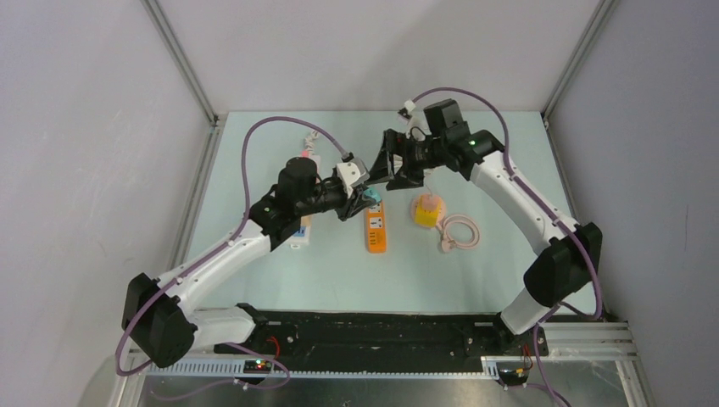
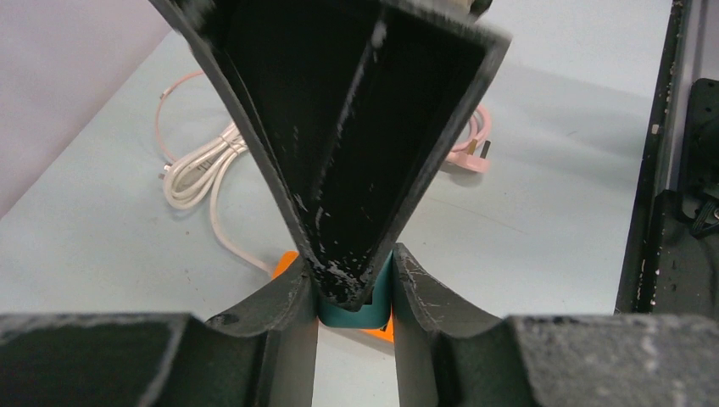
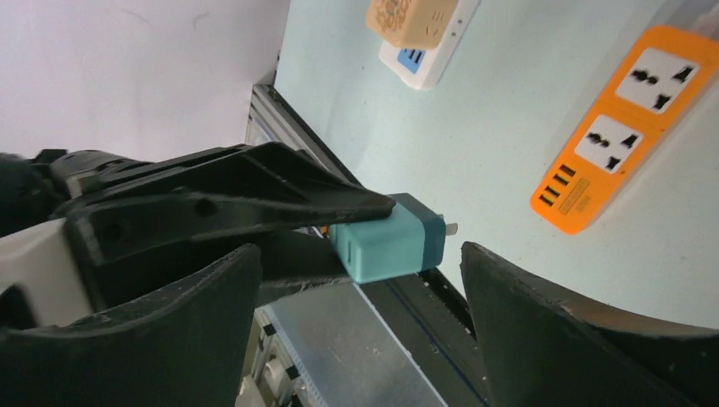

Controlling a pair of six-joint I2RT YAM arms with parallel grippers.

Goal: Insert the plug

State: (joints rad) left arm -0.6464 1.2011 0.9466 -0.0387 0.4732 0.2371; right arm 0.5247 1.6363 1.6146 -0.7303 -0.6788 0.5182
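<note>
Black mounting rail (image 1: 373, 335) carries both arm bases along the near edge of the pale green tabletop (image 1: 339, 280). Grey panel walls (image 1: 85, 127) close in on the left, right and far sides, with slanted aluminium posts (image 1: 182, 64) at the far corners. Bare surface lies open between the rail and the objects.

Both arms reach in and meet over the middle. Below them lies the flat orange power strip (image 1: 376, 231), its long side running toward the rail, sockets facing up. To its right sits a yellow cube-shaped adapter (image 1: 427, 210) with a coiled pink cable (image 1: 462, 231) beside it. A white power strip (image 1: 298, 236) lies partly under the left forearm, and a bundled white cord (image 2: 199, 165) rests farther off.

The left gripper (image 1: 363, 198) is clenched on the teal block-shaped plug (image 3: 390, 242), one black finger on each of two opposite faces. The plug hangs above the table near the far end of the orange strip, its metal prongs bare and outside any socket. The right gripper (image 1: 383, 168) stands released, fingers spread wide on either side of the plug, with a clear gap at the prong end. One of its fingers comes down close between the left fingers; whether it touches the plug I cannot tell.
</note>
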